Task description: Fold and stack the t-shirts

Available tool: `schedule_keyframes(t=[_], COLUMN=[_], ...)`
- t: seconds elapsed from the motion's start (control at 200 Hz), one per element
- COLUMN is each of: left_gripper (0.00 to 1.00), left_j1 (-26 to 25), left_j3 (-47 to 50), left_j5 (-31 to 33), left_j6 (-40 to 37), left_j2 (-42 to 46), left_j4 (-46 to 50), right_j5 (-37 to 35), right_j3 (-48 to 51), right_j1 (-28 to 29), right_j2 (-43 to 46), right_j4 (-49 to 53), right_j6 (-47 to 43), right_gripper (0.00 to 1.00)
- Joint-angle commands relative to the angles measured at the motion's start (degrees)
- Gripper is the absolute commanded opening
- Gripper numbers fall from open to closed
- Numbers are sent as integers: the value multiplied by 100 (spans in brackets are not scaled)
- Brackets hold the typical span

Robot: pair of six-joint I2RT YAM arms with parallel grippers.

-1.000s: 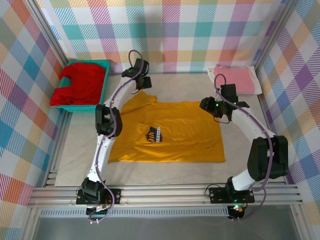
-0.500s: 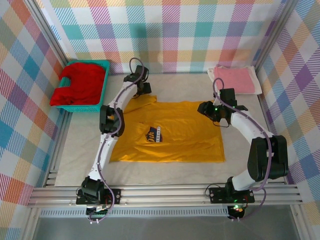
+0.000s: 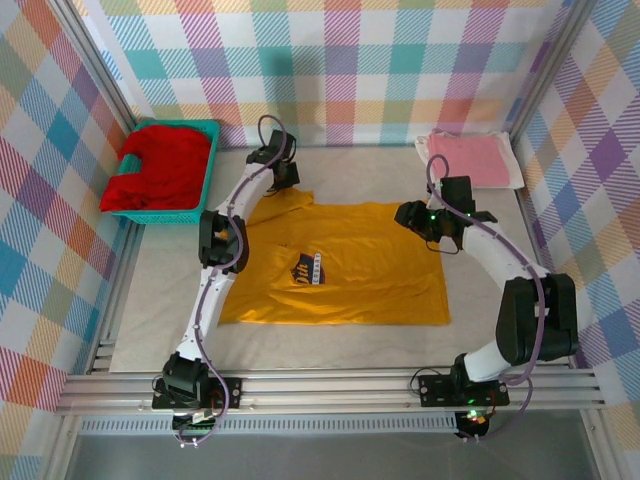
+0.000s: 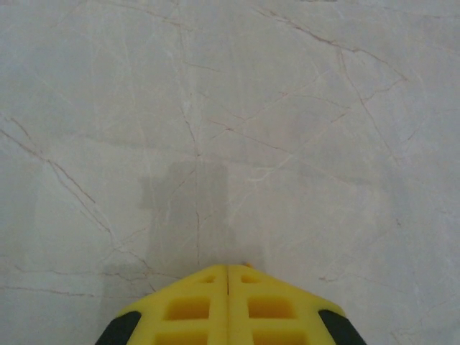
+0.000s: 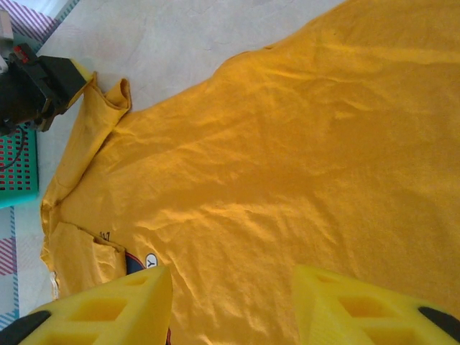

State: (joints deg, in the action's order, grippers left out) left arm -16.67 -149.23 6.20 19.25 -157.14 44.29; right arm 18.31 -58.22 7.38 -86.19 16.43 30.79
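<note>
1. The left gripper is seen at the far left sleeve of the mustard-yellow t-shirt.
2. In the left wrist view its yellow fingers are pressed flat together with no gap, above the bare marbled table.
3. From the right wrist camera, the left gripper is seen meeting the raised, curled edge of the sleeve. Whether cloth is caught between the fingers cannot be told.
4. The right gripper is held spread, with a wide gap between its two fingers, above the shirt's upper right part. Nothing is gripped, and contact with the cloth cannot be judged.
5. The mustard-yellow t-shirt is laid out flat in the middle of the table, lightly wrinkled, with its dark round print facing up, left of centre.
6. The pink t-shirt is seen folded at the far right corner.
7. The red t-shirt is bunched inside the teal basket at the far left.
</note>
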Motion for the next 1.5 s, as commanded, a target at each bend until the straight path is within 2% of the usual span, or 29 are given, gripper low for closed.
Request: schedule_keyframes(t=[0.0,0.165,0.295,0.39,0.55,0.79,0.9,1.085,1.38,1.465,1.495], left_gripper=[0,0,0,0,0,0,0,0,0,0,0], left_j1=[32,32,32,32,45,180,190,203,302,339,355], left_j3=[-84,-67,3,218,652,755,809,960,1675,1776,1818], left_j5=[166,262,303,330,537,542,525,528,565,611,627], left_j6=[-163,-263,-324,-367,-493,-584,-636,-760,-958,-967,-975], left_j2=[504,934,1290,1548,1896,1926,1940,2001,2382,2450,2475], left_j4=[109,110,132,58,-70,19,3,-67,-356,-351,-364], right_j5=[21,-425,-792,-867,-1257,-1522,-1825,-1846,-1787,-1784,-1787], right_j3=[-329,-1024,-1733,-2329,-3467,-4735,-5053,-5678,-5797,-5873,-5868], right_j1=[-52,-126,-452,-658,-669,-667,-674,-643,-540,-516,-510], right_j2=[-303,-922,-1634,-2172,-3127,-4099,-4360,-4866,-5100,-5110,-5102], right_j4=[-1,498,1049,1348,2033,2725,2858,3269,3209,3268,3292], right_j6=[-95,-182,-33,-21,-340,-533,-565,-565,-477,-452,-430], right_gripper=[47,48,50,52,54,54,54,53,43,34,28])
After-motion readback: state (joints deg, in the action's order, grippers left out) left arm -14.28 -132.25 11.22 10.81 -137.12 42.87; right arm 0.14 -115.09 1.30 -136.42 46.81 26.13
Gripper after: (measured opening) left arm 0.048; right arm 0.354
